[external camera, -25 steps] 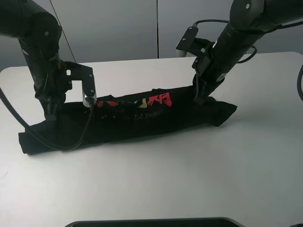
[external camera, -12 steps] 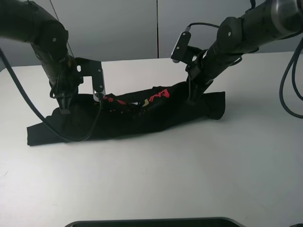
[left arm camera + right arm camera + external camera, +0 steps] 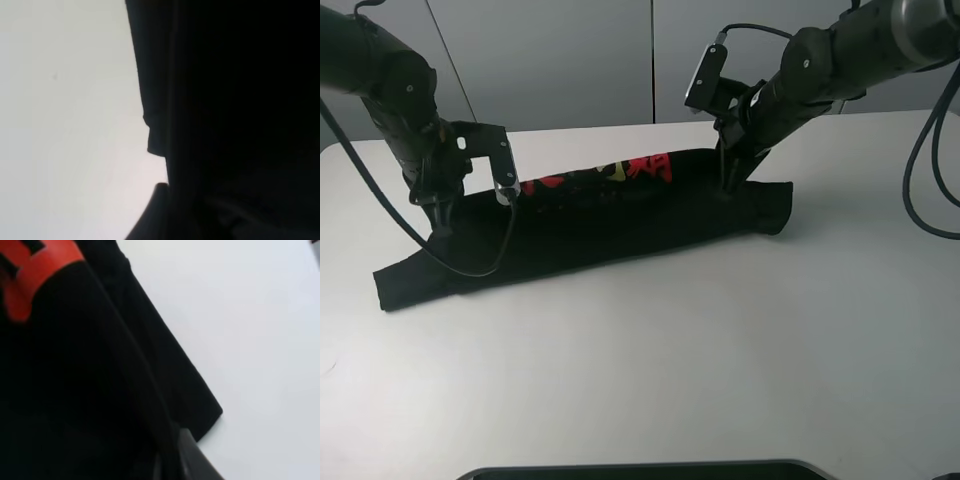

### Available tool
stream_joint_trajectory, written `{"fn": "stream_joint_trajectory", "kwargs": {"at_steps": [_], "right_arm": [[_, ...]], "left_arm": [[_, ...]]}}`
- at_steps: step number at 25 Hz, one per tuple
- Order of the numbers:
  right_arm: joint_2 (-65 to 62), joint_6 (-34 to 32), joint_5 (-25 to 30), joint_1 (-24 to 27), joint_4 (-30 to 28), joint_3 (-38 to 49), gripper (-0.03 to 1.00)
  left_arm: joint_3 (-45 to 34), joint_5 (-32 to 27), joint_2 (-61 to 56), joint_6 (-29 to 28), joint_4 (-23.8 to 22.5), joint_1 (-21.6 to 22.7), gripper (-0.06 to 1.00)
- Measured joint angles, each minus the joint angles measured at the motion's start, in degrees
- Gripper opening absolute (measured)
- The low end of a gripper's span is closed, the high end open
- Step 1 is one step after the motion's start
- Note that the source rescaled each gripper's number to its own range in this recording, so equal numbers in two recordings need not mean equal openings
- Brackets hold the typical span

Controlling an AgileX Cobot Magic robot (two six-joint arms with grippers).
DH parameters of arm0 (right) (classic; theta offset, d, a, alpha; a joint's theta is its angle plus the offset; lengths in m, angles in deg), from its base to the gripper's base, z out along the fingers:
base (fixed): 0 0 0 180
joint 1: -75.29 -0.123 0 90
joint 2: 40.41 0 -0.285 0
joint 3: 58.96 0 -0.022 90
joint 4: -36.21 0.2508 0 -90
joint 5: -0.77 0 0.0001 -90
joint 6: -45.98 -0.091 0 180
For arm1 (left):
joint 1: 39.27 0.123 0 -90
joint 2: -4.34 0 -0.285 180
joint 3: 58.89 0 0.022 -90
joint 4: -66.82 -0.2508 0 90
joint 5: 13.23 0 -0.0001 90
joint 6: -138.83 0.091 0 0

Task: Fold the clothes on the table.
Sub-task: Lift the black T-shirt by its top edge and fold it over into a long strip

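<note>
The clothes, a black T-shirt (image 3: 610, 225), lie as a long band across the white table (image 3: 720, 350), with red and yellow characters (image 3: 620, 172) along the far edge. My left gripper (image 3: 440, 212) is shut on the shirt's left part. My right gripper (image 3: 728, 180) is shut on the far edge near the right end. The far edge is stretched taut between them and slightly raised. The left wrist view shows black cloth (image 3: 240, 100) against the table (image 3: 65, 125). The right wrist view shows cloth (image 3: 75, 390) with red print (image 3: 35, 275). The fingers themselves are partly hidden.
Grey wall panels (image 3: 560, 60) stand behind the table's far edge. A black cable (image 3: 470, 268) from the left arm hangs over the shirt. A dark rounded object (image 3: 640, 470) sits at the table's near edge.
Both grippers have moved toward the far edge of the table with the shirt. The sagging far edge is now pulled straight and the print has shifted back.
</note>
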State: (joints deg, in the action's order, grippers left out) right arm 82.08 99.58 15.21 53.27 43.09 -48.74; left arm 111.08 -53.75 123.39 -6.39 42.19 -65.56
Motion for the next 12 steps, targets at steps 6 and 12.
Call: {"fn": "stream_joint_trajectory", "kwargs": {"at_steps": [6, 12], "right_arm": [[2.63, 0.00, -2.33, 0.87, -3.33, 0.00, 0.00], [5.33, 0.00, -6.56, 0.87, -3.78, 0.00, 0.00]], "left_arm": [[0.00, 6.96, 0.35, 0.00, -0.43, 0.51, 0.00], [0.00, 15.53, 0.57, 0.00, -1.16, 0.51, 0.00]]}}
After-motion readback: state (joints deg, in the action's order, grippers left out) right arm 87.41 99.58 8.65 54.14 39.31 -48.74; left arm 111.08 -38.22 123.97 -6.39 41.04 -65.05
